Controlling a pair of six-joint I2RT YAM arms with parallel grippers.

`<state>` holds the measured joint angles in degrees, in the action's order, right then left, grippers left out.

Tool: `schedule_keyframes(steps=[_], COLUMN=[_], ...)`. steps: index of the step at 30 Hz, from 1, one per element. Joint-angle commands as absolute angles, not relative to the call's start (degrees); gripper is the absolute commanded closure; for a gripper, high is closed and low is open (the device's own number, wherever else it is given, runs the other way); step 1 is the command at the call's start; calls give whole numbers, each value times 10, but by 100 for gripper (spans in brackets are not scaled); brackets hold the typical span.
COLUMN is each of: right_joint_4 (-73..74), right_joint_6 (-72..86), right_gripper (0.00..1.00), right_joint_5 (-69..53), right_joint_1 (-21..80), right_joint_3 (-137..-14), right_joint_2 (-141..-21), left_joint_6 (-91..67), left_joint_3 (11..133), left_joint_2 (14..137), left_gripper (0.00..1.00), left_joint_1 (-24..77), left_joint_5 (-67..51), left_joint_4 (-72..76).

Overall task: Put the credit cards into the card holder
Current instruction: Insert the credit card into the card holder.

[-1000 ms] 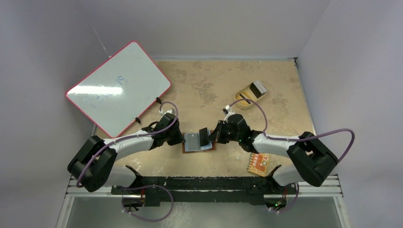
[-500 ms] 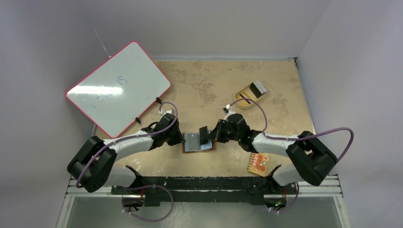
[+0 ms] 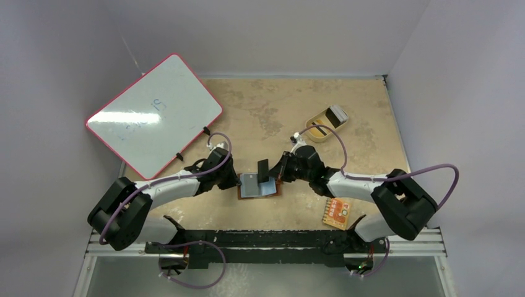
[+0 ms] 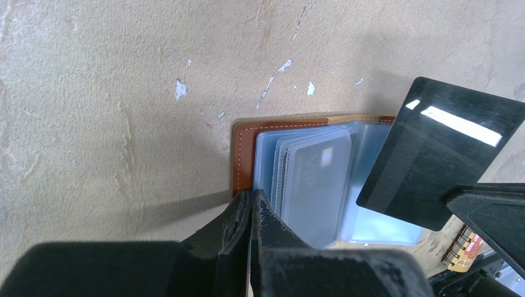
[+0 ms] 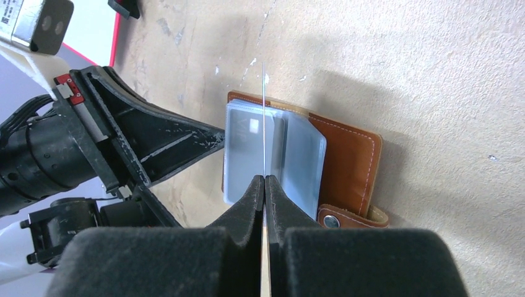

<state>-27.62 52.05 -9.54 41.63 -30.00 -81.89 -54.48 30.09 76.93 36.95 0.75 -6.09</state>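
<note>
The brown card holder (image 3: 272,190) lies open on the table, its bluish clear pockets (image 4: 316,179) fanned upward. My left gripper (image 3: 238,182) is shut on the holder's left edge (image 4: 243,154), pinning it. My right gripper (image 3: 277,174) is shut on a black credit card (image 3: 263,169) and holds it upright, edge down, just above the pockets. The card shows edge-on in the right wrist view (image 5: 264,111) and as a glossy black slab in the left wrist view (image 4: 442,161). Another card with a pale patch (image 3: 337,114) leans in the tan dish.
The tan oval dish (image 3: 314,125) sits at the far right. An orange-red patterned notebook (image 3: 337,213) lies near the right arm's base. A pink-framed whiteboard (image 3: 155,114) leans at the far left. The holder's snap tab (image 5: 347,216) sticks out on its right side.
My right gripper has moved the black card a little away from me over the pockets. The left gripper and the holder have not moved.
</note>
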Motion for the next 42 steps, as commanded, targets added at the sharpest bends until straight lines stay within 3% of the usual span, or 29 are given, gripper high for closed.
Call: schedule_keyframes(steps=[1,15,27,42], right_joint_4=[-313,-367,-370,-420], right_joint_6=[521,544,567,569], right_gripper=[100,100,100,100], right_joint_5=[-73,-93,-82,-78], right_joint_1=[418,426,427,432], right_joint_3=[-300,-244,-238,-218], right_joint_2=[-831,-849,-795,-837], left_joint_6=[-546,-552,-563,-603], left_joint_3=[293,283,278,256], left_joint_2=[778,784,774,769], left_gripper=[100,100,100,100], left_joint_1=[373,374,374,379], left_joint_5=[6,6,24,33], left_joint_4=[-72,-57,-87,-90])
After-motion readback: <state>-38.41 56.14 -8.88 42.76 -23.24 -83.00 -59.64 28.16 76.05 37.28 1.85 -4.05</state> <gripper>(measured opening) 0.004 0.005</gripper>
